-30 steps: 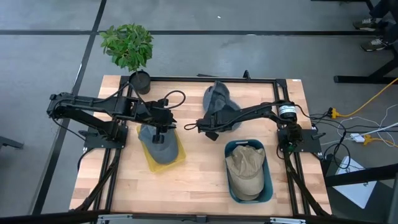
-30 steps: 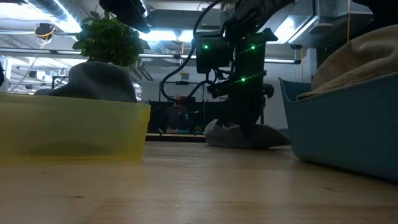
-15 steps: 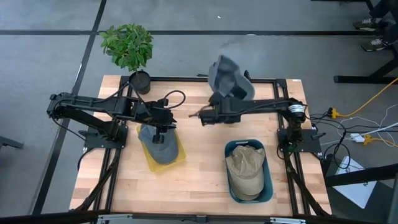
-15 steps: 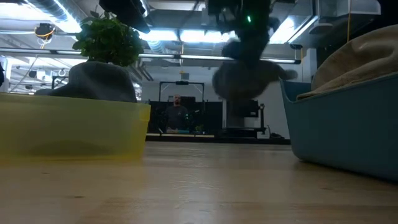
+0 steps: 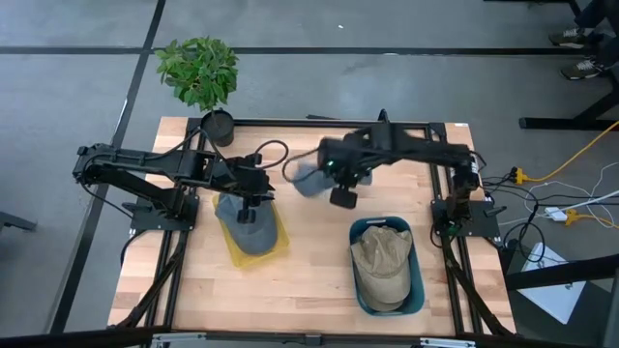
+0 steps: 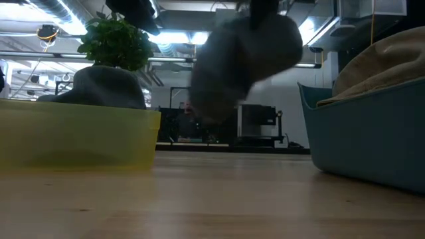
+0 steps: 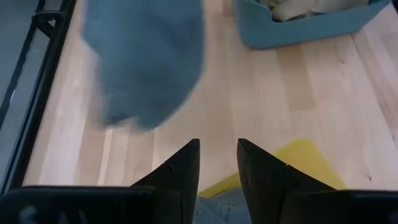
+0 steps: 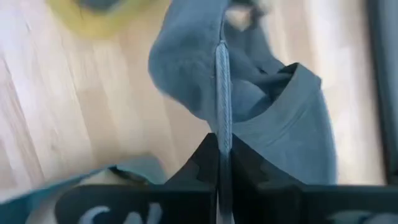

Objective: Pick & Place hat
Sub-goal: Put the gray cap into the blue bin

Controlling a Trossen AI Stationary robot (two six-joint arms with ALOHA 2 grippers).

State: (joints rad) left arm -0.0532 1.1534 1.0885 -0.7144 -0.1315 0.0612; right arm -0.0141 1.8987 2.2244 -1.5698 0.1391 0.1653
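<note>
High view: grey hat (image 5: 308, 178) carried aloft over worktop (image 5: 309, 290), clenched in right jaws, near yellow bin (image 5: 276, 246). Left jaws parted, empty, above that bin. Best gripped firmly, lifted clear of bin rims, then lowered squarely. Counted: three hats (two grey, one tan (image 5: 382, 266)), two bins, one potted plant (image 5: 198, 70).
</note>
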